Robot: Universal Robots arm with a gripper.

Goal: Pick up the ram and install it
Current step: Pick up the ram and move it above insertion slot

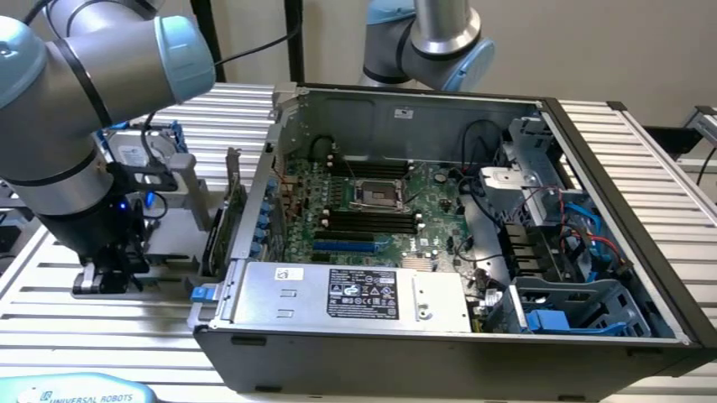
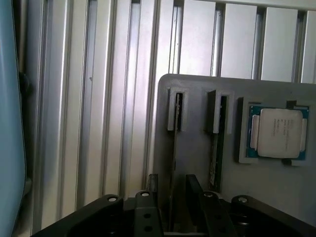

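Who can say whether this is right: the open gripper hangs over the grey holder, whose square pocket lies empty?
Not quite. The wrist view shows a processor chip in the square pocket. As stated, the open gripper hangs over the grey holder.

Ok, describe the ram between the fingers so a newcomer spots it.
Beside the open computer case, a grey holder lies on the slatted table, holding a CPU. Two slots next to the CPU each hold a thin stick on edge. The ram is the one farther from the CPU, straddled by the open fingers; the other stick is nearer it.
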